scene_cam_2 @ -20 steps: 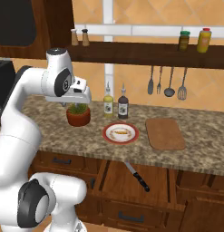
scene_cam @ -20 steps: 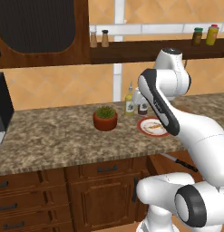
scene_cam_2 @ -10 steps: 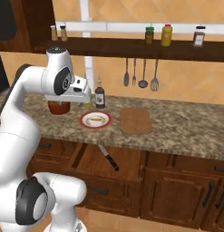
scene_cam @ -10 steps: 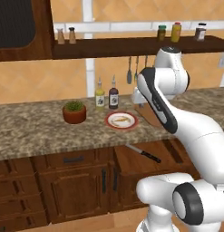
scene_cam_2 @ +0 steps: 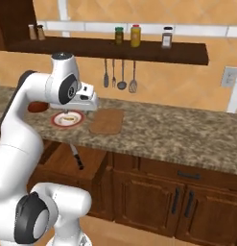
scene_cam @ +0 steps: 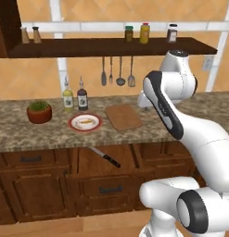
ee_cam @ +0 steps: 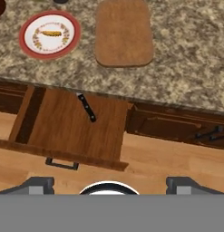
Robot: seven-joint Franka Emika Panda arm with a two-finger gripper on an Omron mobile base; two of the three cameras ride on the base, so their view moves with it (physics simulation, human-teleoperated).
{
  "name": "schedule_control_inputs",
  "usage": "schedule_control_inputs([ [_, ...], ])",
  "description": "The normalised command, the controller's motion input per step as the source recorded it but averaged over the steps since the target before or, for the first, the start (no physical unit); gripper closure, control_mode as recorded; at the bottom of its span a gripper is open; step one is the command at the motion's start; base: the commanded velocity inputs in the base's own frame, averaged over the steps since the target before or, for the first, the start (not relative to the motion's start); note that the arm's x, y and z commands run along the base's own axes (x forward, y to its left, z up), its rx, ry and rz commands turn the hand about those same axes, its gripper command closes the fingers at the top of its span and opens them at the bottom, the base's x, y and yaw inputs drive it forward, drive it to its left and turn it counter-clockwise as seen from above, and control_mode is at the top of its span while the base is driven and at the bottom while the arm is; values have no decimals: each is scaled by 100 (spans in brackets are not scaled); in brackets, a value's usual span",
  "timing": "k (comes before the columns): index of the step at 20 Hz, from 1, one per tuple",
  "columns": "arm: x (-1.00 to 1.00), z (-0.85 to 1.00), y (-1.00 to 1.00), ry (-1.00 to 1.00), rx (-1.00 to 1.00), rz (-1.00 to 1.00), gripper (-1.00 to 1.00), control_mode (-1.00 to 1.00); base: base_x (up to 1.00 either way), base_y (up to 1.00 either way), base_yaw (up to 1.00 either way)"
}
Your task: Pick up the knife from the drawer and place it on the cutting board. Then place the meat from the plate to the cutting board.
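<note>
Speckled granite counter (ee_cam: 186,59) over dark wood cabinets: flat rounded-rectangle wooden cutting board (ee_cam: 124,31), bare, beside round red-rimmed white plate (ee_cam: 49,34) holding the small orange-tan meat (ee_cam: 53,33). Brown wooden drawer (ee_cam: 72,129), pulled open, contains the slim black-handled knife (ee_cam: 87,108), long axis diagonal, blade tip toward the counter edge. Gripper (ee_cam: 109,183) high above, fingers spread wide, empty.

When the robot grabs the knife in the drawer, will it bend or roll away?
Probably neither. The knife looks thin and stiff, lying flat on the drawer floor, so it likely won't roll. Being so slim and low, it may be tricky to pinch and could slide on the smooth wood.
</note>
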Motion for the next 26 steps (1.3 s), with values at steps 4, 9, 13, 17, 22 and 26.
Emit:
schedule_control_inputs([
  [4,0,0,0,0,0,0,-100,100,18,-66,52],
  [9,0,0,0,0,0,0,-100,100,25,-27,65],
  [13,0,0,0,0,0,0,-100,100,14,-53,58],
  [17,0,0,0,0,0,0,-100,100,-8,-98,33],
  [22,0,0,0,0,0,0,-100,100,10,-88,29],
  [26,0,0,0,0,0,0,-100,100,60,-52,34],
])
